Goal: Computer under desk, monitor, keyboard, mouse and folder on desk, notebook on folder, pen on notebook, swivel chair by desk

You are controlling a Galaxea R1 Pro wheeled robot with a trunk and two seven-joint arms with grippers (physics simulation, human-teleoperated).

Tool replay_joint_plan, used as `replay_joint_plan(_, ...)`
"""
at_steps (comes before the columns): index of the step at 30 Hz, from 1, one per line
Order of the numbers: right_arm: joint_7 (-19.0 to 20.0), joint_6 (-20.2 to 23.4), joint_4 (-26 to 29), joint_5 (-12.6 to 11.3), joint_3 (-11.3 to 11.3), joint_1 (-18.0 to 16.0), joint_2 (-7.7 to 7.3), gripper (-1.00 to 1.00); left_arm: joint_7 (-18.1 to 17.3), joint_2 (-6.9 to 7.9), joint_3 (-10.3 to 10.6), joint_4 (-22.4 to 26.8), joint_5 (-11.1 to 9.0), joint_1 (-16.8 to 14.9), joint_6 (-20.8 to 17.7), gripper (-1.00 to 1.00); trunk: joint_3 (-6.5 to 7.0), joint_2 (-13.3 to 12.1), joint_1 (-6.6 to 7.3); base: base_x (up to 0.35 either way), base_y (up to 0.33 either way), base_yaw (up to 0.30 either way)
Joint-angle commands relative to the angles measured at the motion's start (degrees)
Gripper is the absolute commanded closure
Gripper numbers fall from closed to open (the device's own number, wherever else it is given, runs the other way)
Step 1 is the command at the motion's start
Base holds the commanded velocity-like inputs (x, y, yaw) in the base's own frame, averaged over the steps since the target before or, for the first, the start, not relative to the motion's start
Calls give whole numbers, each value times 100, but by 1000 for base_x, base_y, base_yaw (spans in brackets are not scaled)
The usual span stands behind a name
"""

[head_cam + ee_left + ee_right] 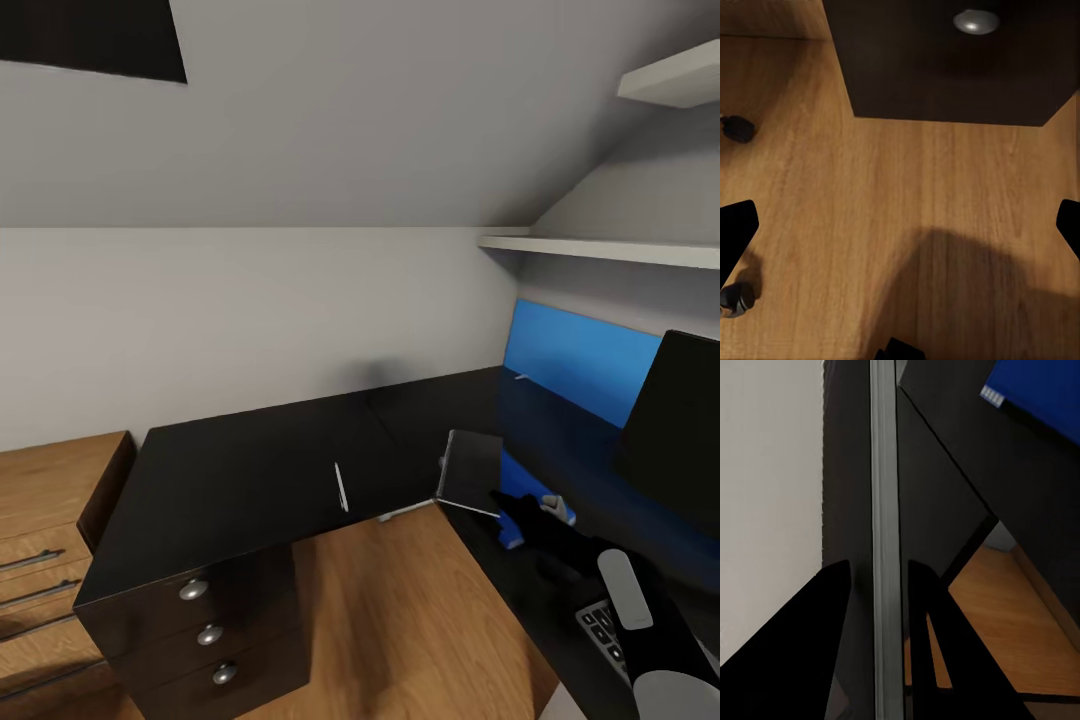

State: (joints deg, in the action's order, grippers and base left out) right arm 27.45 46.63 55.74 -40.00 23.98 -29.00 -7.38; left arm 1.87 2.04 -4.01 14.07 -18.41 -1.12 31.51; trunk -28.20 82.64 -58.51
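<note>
Evidently the right gripper [880, 564] pinches the notebook [470, 470] edge-on at the pen's [340, 487] three o'clock, ready for the folder [522, 478]; the left gripper [900, 225] hangs spread.

Glossy blk desk [250, 460], blue folder [525, 478] (silver-white pen [340, 487]).

Silver-white pen [341, 487] flat on glossy black desk [240, 470]; folder [515, 478] blue, near corner.
</note>
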Motion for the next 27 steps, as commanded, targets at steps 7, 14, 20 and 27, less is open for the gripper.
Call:
replay_joint_plan(7, 93, 39, -2, 6, 19, -4, 0, 100, 14, -2, -21, 0, 31, -2, 13, -100, -6, 3, 0, 0, 0, -20)
replay_joint_plan(14, 108, 23, -2, 10, 19, -3, 0, 100, 15, -2, -21, 0, 31, -2, 13, -100, -6, 3, 0, 0, 0, -1)
replay_joint_plan(20, 100, 3, -3, 17, 21, -1, 0, 100, 14, -2, -21, 0, 37, 0, 19, -100, -6, 3, 0, 29, -60, 0)
replay_joint_plan(27, 69, -25, -67, 19, 25, 0, 0, 100, 13, -2, -21, 0, 39, -2, 15, -100, -6, 3, 0, 49, -94, 0)
